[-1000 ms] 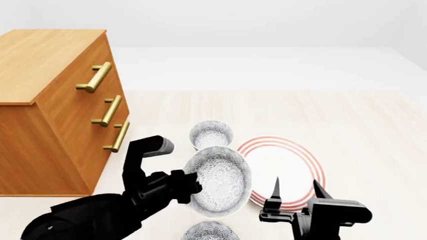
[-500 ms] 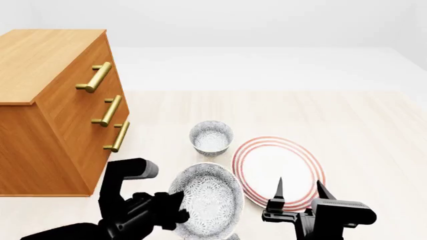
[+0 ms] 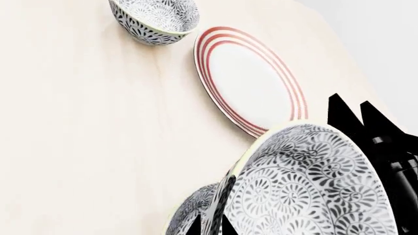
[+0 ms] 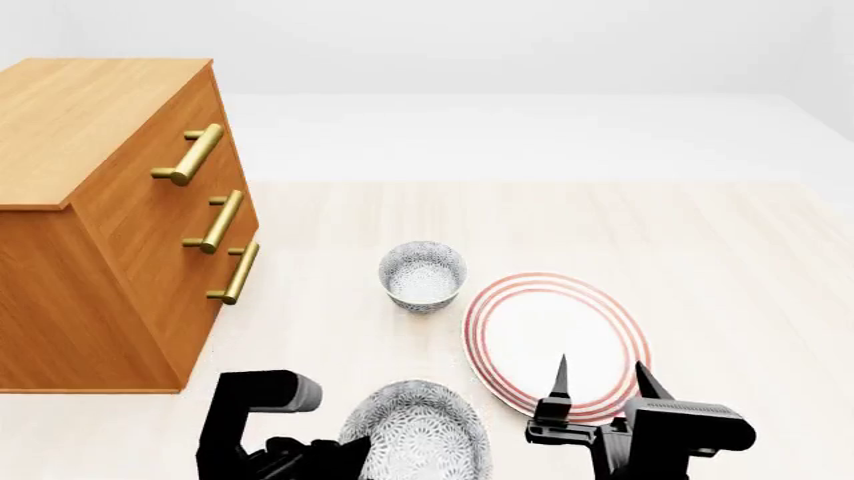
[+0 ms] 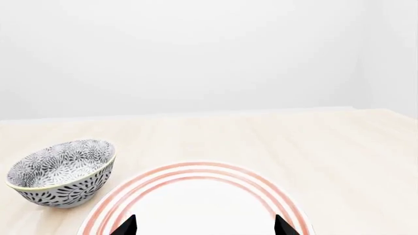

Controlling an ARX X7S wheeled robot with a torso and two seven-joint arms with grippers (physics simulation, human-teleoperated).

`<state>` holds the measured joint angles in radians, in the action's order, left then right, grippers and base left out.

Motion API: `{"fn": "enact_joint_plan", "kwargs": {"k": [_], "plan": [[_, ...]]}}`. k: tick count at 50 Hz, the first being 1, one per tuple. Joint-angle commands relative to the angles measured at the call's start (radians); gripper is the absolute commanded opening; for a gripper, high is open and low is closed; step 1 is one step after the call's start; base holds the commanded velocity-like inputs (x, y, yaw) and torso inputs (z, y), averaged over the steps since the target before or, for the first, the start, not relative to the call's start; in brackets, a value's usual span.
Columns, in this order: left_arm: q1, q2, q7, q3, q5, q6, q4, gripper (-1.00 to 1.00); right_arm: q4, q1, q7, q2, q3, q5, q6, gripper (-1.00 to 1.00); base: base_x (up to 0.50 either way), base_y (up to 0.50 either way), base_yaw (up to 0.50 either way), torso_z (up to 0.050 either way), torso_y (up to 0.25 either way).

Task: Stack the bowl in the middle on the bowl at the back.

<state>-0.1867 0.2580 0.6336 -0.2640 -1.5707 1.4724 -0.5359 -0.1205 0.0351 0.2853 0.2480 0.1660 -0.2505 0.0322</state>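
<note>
The bowl at the back (image 4: 422, 275) stands upright on the pale table, left of the plate; the left wrist view shows this back bowl (image 3: 155, 17) too. My left gripper (image 3: 210, 226) is shut on the rim of the bowl in the middle (image 3: 313, 186), which hangs tilted above the table. In the head view that held bowl (image 4: 416, 432) is low and near me, well short of the back bowl. My right gripper (image 4: 598, 385) is open over the near side of the plate, nothing between its fingers (image 5: 127, 225).
A red-ringed white plate (image 4: 554, 345) lies right of the bowls. A third patterned bowl (image 3: 189, 215) sits under the held one. A wooden drawer chest (image 4: 120, 210) with brass handles stands at the left.
My left arm has pulled back toward me, carrying the tilted bowl away from the back bowl and down the head view. The right gripper has hardly moved.
</note>
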Motion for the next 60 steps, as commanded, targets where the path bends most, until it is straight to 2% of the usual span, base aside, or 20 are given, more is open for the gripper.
{"fn": "enact_joint_plan", "kwargs": {"k": [1,10,34,60], "plan": [[0.036,0.011,-0.016,0.022,0.001,-0.027,-0.004,-1.0,-0.001,0.001,0.006,0.004,0.004,-0.003,-0.001,1.0,0.0,0.0,0.0,0.0,0.0],[0.046,0.017,0.008,0.036,-0.007,-0.047,0.011,-1.0,0.003,-0.002,0.009,0.006,0.009,-0.005,-0.002,1.0,0.0,0.0,0.0,0.0,0.001],[0.069,0.034,0.146,0.079,-0.168,-0.098,0.069,-1.0,0.007,-0.005,0.018,0.013,0.017,-0.012,-0.006,1.0,0.0,0.0,0.0,0.0,0.0],[0.079,0.054,0.131,0.098,-0.187,-0.135,0.051,-1.0,0.018,-0.009,0.024,0.02,0.026,-0.02,-0.011,1.0,0.0,0.0,0.0,0.0,0.0]]}}
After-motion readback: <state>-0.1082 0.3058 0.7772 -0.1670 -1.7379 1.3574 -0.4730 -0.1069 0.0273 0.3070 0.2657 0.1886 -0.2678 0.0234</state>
